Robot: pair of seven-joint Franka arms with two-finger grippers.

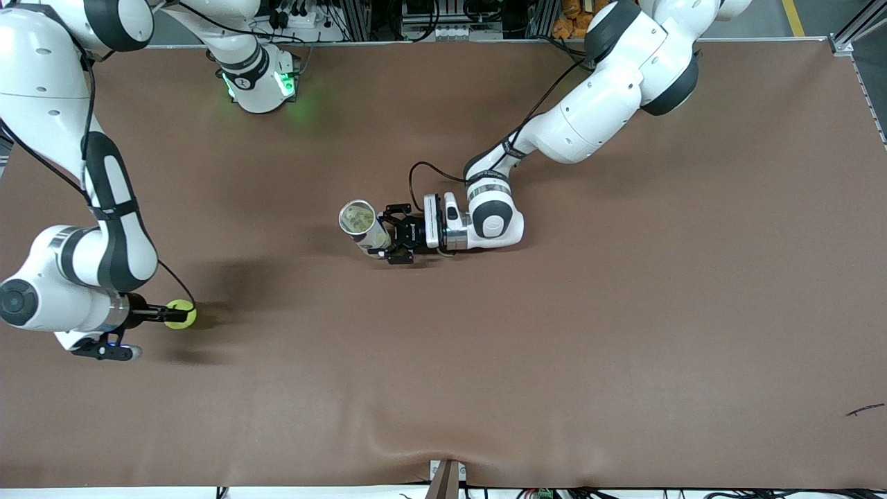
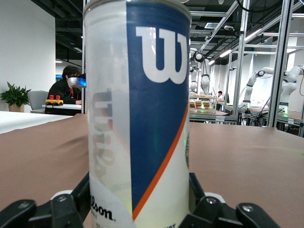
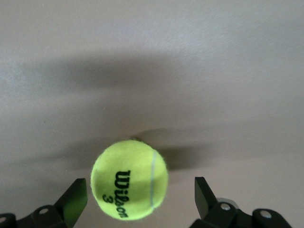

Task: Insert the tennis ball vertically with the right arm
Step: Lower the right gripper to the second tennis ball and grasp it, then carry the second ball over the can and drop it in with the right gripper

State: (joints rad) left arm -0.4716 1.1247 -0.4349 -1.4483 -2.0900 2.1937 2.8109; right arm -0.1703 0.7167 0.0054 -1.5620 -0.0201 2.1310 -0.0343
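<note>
- Approaching ball (image 1: 181, 314): right tool (image 3: 140, 197) spread wide, straddling it, nothing gripped.
- Left tool (image 1: 391, 236) clamped on upright can (image 1: 362, 224).
- Next: closing squarely, lifting, aligning over can mouth.

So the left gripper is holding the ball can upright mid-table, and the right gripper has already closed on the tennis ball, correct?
Not quite. The right gripper is open: the right wrist view shows its fingers standing apart on either side of the tennis ball, not touching it. The left gripper does hold the ball can upright mid-table.
</note>
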